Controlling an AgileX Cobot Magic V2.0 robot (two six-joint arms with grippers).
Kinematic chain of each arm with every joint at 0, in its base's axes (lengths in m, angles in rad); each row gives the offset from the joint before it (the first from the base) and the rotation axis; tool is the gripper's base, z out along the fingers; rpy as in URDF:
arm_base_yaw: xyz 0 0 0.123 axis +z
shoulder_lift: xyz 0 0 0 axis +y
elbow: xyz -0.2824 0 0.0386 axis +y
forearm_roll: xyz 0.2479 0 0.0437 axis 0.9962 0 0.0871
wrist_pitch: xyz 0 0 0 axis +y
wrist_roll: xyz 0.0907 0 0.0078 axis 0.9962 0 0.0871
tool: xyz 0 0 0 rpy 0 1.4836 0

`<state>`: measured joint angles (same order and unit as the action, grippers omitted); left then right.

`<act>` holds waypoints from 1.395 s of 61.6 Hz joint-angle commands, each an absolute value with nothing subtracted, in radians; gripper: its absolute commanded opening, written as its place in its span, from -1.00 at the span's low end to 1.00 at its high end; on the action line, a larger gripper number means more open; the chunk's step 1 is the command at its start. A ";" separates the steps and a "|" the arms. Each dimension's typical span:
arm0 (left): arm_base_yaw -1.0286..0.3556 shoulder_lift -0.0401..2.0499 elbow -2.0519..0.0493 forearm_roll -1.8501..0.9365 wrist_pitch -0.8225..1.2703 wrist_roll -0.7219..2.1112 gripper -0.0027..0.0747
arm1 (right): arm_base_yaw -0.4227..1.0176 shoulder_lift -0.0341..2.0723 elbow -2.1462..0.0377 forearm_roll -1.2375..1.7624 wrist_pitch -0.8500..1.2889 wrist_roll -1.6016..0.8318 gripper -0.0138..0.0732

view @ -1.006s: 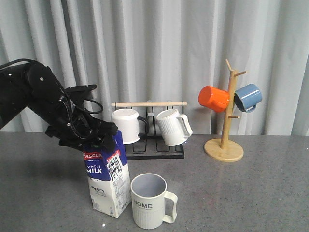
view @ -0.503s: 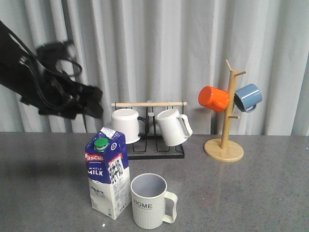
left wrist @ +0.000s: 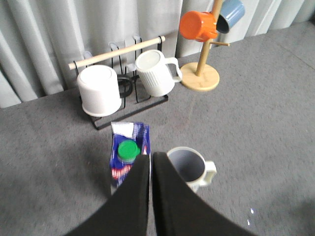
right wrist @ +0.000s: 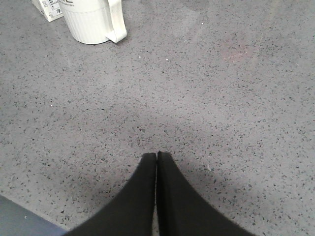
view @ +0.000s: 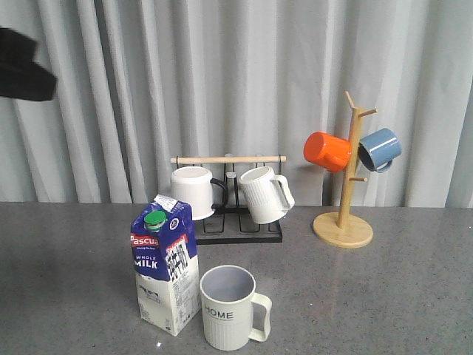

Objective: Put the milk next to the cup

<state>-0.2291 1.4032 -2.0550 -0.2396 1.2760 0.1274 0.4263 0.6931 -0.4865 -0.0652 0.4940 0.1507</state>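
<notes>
Your milk [view: 164,265] stands upright on the surface [view: 384,296], just left of the cup [view: 230,306], w/ barely a gap; placing looks done. Left pincer [left wrist: 150,162] is pressed together, empty, high above the cup. Right pincer [right wrist: 156,158] also pressed together, empty. Mug rack [view: 228,198] & wooden mug tree [view: 345,177] sit behind the cup, nothing blocks.

The tall gable-top milk carton with the dark blue upper part, white lower part and green cap [view: 164,264] reads "Pascual" in white on a red band, then "MILK" below it. The cream-white ribbed mug [view: 229,308] has "HOME" in black on its side.
</notes>
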 commanded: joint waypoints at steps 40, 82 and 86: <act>-0.232 0.817 -1.302 -0.208 1.146 0.105 -0.95 | 0.421 0.691 -0.510 -0.079 0.422 0.152 -0.69; -0.224 0.485 -0.462 -0.166 0.104 0.131 -0.95 | 0.421 0.691 -0.510 -0.079 0.423 0.152 -0.69; -0.207 0.406 -0.286 -0.167 -0.051 0.131 -0.95 | 0.421 0.691 -0.510 -0.079 0.423 0.152 -0.69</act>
<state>-0.2240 0.4916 -0.4411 -0.1506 0.2602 0.1388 0.4263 0.6931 -0.4865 -0.0683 0.4897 0.1514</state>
